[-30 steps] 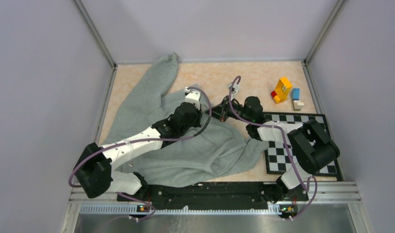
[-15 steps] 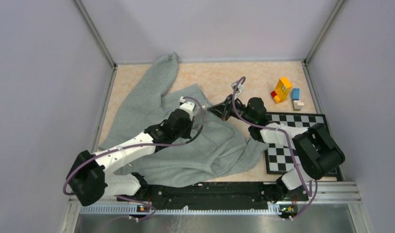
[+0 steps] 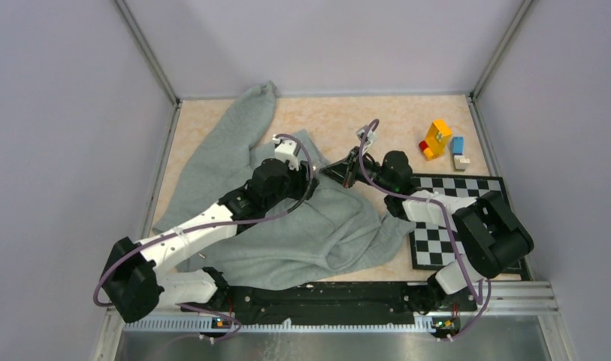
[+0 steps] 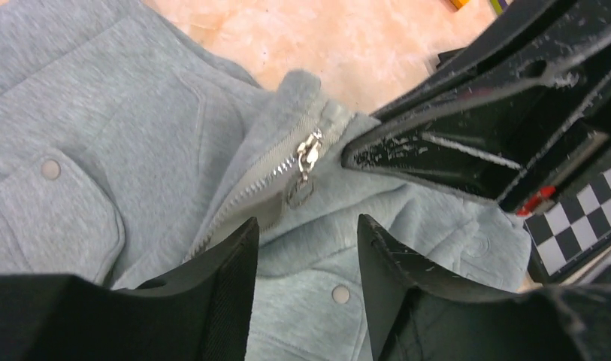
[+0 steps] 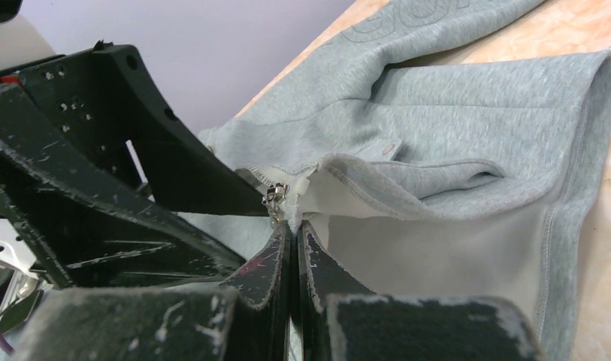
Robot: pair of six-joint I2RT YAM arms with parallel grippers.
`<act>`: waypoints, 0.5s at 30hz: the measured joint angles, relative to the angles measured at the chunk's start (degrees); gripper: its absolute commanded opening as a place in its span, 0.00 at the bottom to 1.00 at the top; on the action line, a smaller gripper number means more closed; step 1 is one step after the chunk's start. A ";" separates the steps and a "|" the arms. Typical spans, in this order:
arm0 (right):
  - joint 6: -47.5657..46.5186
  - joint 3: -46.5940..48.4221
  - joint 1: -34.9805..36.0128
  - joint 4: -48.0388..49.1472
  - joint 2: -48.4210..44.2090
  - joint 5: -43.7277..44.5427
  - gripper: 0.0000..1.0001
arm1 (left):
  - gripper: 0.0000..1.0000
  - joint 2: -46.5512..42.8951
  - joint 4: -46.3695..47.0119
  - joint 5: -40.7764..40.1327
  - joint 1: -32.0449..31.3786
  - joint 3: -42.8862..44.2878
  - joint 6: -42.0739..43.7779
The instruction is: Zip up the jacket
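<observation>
Starting on my left, the left tool [image 4: 306, 237] is hanging with its jaws partly apart and gripping nothing. The zip pull [image 4: 308, 154] is lying just ahead of its tips, on the jacket [image 3: 302, 233], which is sprawling over the table [image 3: 407, 120] under and around both tools. If I close from here, I am risking a pinch of fleece beside the pull rather than the pull itself, since it is small and lying flat against the cloth. Moving right, the right tool [image 5: 293, 226] is clamping fully shut on the jacket's edge at the zip's end, with the pull just beyond its tips. That bite is looking thin to me, so a tug from the left tool could drag the cloth out. The two tools are also standing very close and could collide.
</observation>
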 measured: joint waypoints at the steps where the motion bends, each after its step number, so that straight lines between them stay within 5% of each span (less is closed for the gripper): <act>1: 0.09 0.00 0.02 0.02 0.00 -0.02 0.00 | 0.52 0.96 0.66 -0.37 0.02 0.50 -0.04; 15: 0.31 0.00 0.50 0.15 0.00 0.52 0.00 | 0.49 6.60 5.62 -7.28 0.04 1.81 0.83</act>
